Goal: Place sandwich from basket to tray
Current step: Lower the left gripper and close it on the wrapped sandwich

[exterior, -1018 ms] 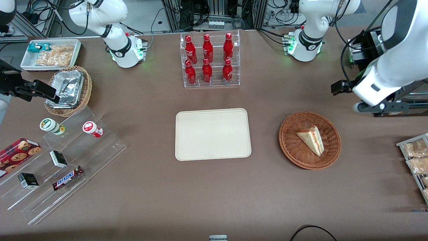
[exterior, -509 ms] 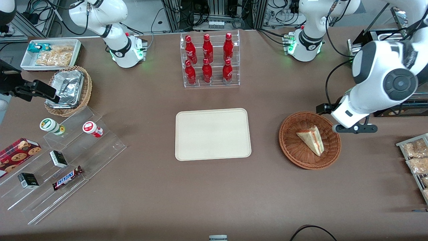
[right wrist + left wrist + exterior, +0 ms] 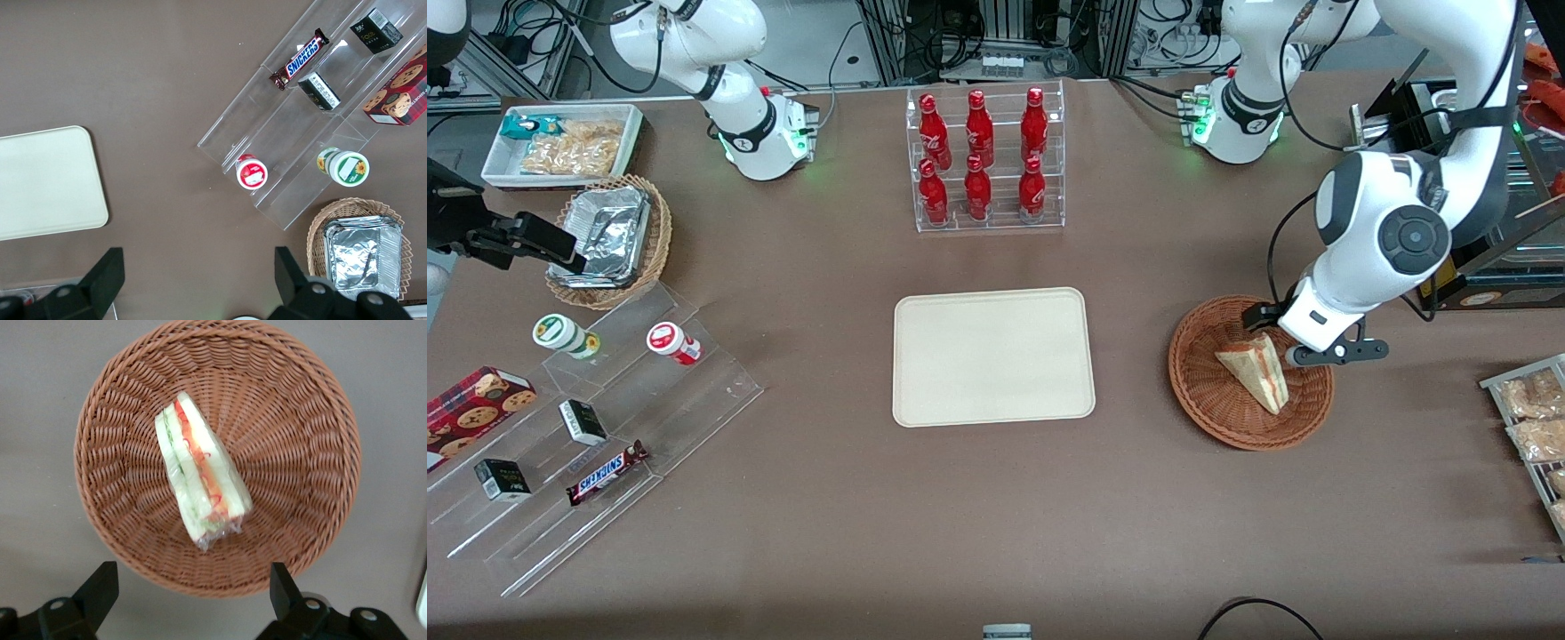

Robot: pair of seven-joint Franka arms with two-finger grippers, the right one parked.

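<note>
Front view: the gripper [image 3: 1303,342] hangs above the wicker basket [image 3: 1209,404], over the sandwich [image 3: 1256,369]; the tray [image 3: 993,356] lies beside the basket, bare.
Left wrist view: fingers [image 3: 100,585] spread wide, nothing held; wrapped sandwich [image 3: 200,480] lies in the basket [image 3: 293,420]. Risk: an off-centre descent could squash the wedge or catch the weave.

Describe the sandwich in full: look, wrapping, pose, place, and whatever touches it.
The sandwich is a triangular wedge of white bread with green and red-orange filling along its cut edge, apparently in clear film bunched at its wide end. It lies on the floor of the reddish-brown woven basket, touching only the wicker. The gripper hangs above it with fingers open, not touching. The cream tray lies toward the parked arm's end, with nothing on it.
</note>
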